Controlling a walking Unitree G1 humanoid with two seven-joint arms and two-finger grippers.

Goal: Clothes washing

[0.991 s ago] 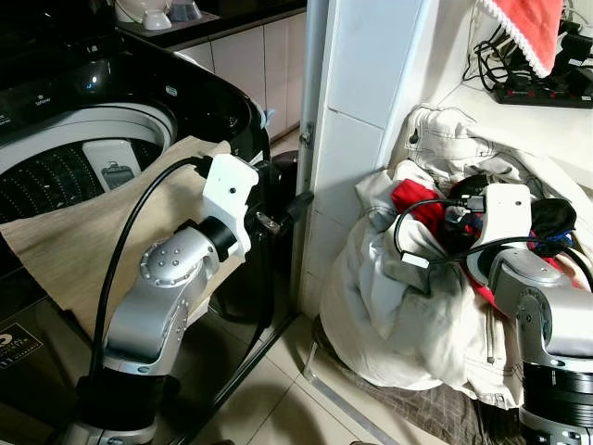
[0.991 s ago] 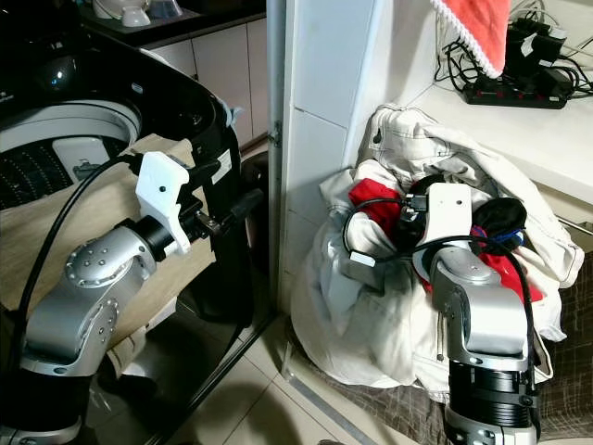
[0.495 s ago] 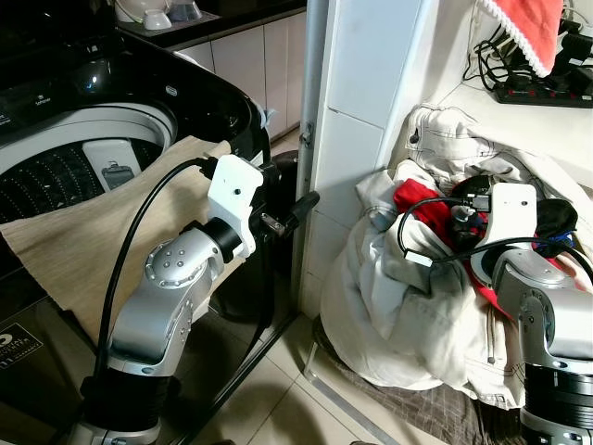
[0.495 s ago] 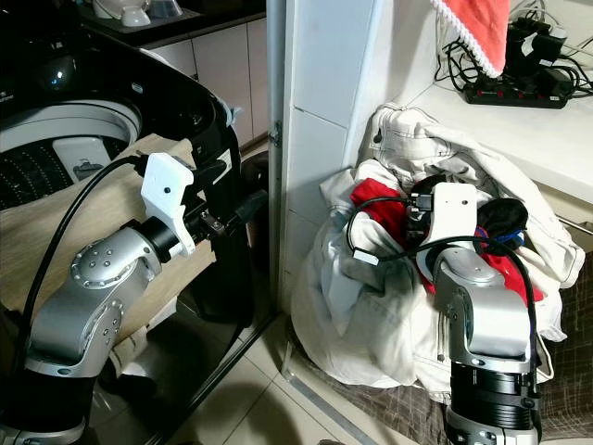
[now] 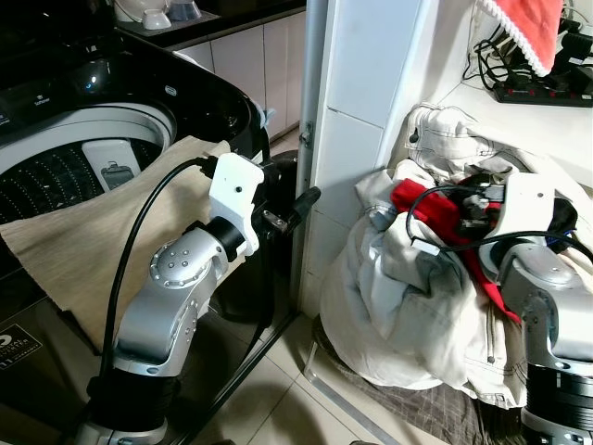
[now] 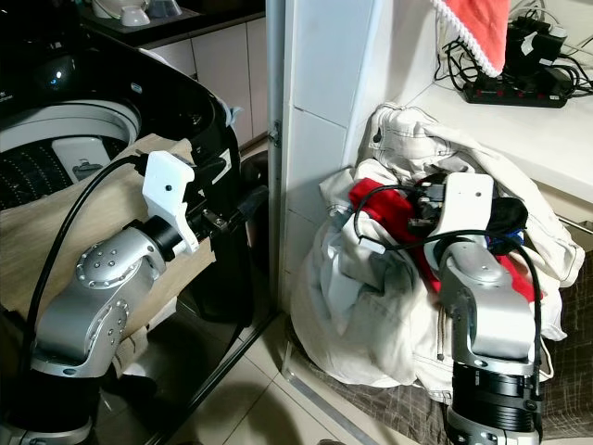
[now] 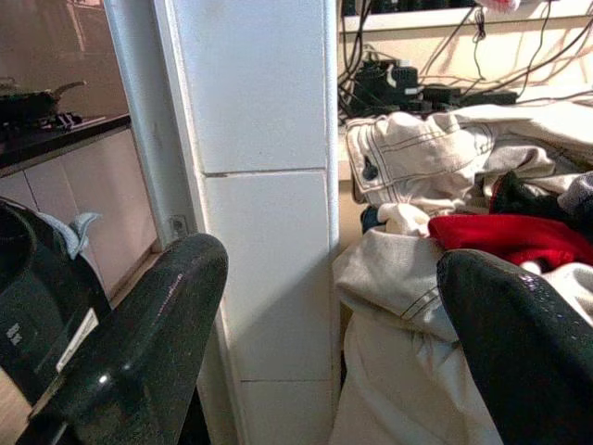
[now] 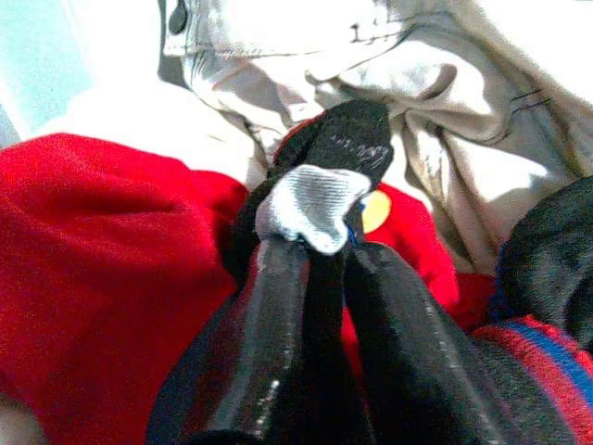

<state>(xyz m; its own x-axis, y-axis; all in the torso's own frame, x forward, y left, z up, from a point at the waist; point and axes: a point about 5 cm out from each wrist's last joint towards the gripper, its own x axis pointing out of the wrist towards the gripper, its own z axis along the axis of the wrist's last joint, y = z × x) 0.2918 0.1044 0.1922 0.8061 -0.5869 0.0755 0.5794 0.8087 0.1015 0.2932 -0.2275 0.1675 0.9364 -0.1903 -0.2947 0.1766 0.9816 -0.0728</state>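
Observation:
A top-loading black washing machine [image 5: 199, 88] stands at the left, its drum [image 5: 56, 176] uncovered. A beige cloth [image 5: 83, 241] hangs over its front rim. At the right lies a pile of pale clothes [image 5: 408, 297] with a red garment [image 5: 428, 206] in it. My left gripper [image 5: 289, 206] hovers open by the machine's right corner, its fingers [image 7: 148, 324] wide apart and holding nothing. My right gripper [image 8: 324, 255] is at the top of the pile, shut on a black cloth piece with a grey tip [image 8: 345, 139], just above the red garment [image 8: 102, 232].
A white tiled pillar [image 5: 371, 111] stands between the machine and the pile. A ledge behind the pile carries a power strip [image 5: 542, 91] with cables, and a red towel [image 5: 523, 28] hangs above. A dark checked cloth [image 5: 435, 417] lies under the pile on a metal-framed seat.
My right gripper has shifted a little to the right and up, drawing the black piece and red garment with it. The left arm has edged slightly toward the pillar.

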